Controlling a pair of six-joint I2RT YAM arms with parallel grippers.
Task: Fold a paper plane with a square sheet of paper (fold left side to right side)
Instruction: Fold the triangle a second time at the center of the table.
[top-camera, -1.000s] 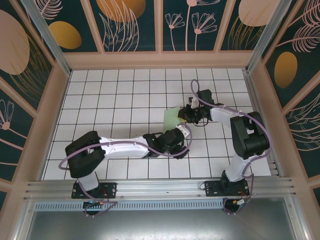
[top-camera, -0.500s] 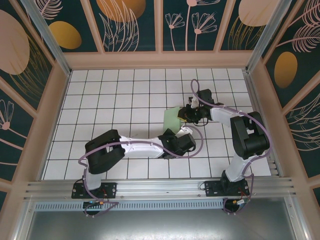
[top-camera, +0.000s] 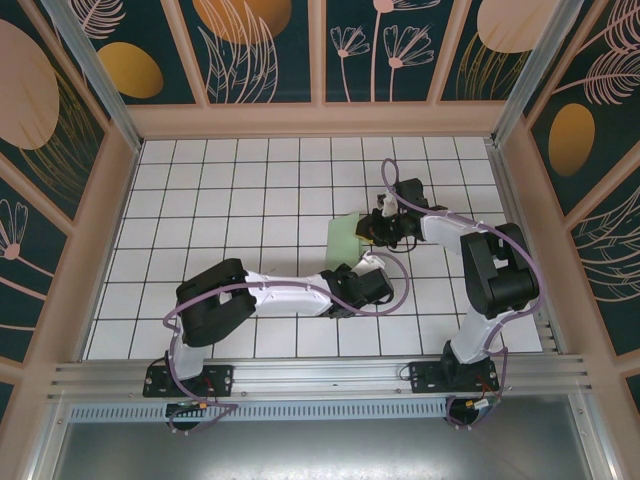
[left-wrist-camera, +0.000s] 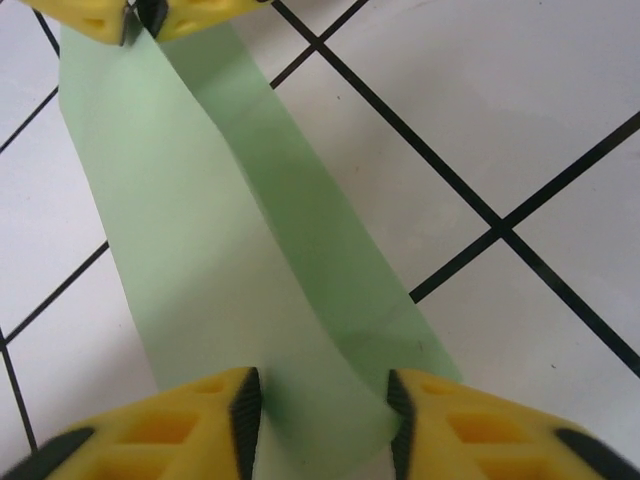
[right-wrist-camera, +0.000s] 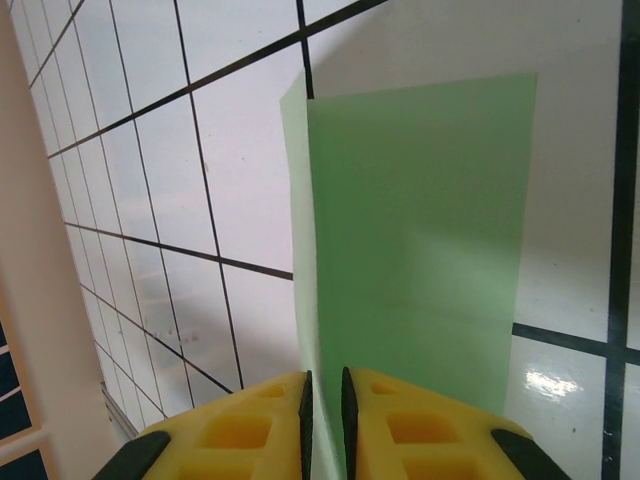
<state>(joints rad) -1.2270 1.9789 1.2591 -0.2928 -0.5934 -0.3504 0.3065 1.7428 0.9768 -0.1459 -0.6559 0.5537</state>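
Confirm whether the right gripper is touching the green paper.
Touching. Right wrist view: the right gripper is shut on the square sheet of paper, whose edge is pinched between its fingers.

High rear overview; two wrist close-ups of paper (left-wrist-camera: 230, 260)

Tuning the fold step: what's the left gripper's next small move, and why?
Probably close the left gripper on the square sheet of paper: its near end lies between fingers standing apart, while the right gripper pinches the far edge.
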